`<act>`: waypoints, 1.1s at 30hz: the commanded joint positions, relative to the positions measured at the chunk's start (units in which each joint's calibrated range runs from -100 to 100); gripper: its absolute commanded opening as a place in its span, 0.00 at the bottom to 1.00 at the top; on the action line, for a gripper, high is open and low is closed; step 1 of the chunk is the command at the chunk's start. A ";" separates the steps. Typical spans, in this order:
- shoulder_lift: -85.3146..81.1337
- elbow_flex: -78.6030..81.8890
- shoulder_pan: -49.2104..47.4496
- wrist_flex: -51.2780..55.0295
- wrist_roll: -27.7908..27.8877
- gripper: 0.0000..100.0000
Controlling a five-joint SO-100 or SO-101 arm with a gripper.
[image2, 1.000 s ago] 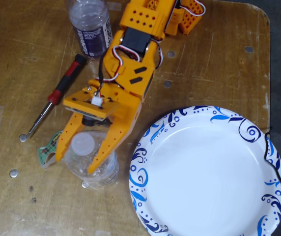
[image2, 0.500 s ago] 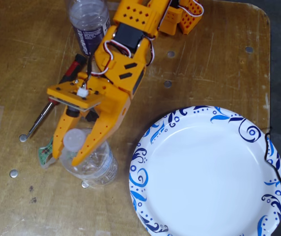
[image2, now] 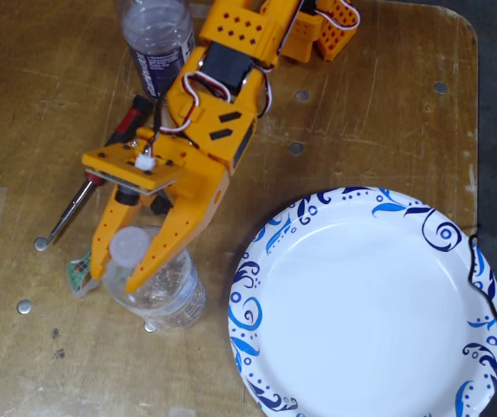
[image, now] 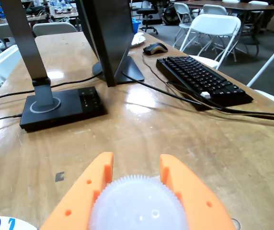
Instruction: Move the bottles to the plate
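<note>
Filling the bottom of the wrist view, the whitish cap [image: 136,203] sits between the orange fingers of the hand [image2: 120,258], which appears clamped on the small bottle's [image2: 155,291] neck, a grip that should keep it upright. It stands just left of the empty plate [image2: 366,304]. Meanwhile the vitaminwater bottle [image2: 155,43] waits at the top edge.

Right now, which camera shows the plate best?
The fixed view: nearly the whole plate shows, white and empty with blue swirls on its rim, right of the small bottle in the gripper. The wrist view catches only a rim sliver at bottom left.
</note>
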 commanded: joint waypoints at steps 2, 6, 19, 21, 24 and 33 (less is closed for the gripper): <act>-7.01 -3.02 -0.10 -1.11 0.21 0.08; -11.56 -3.56 -0.53 -0.24 0.21 0.08; -22.69 -1.85 -15.63 11.86 0.21 0.08; -24.38 -1.85 -18.10 13.77 0.21 0.08; -26.91 -1.76 -21.66 17.60 0.16 0.08; -32.81 5.89 -29.32 23.26 0.16 0.08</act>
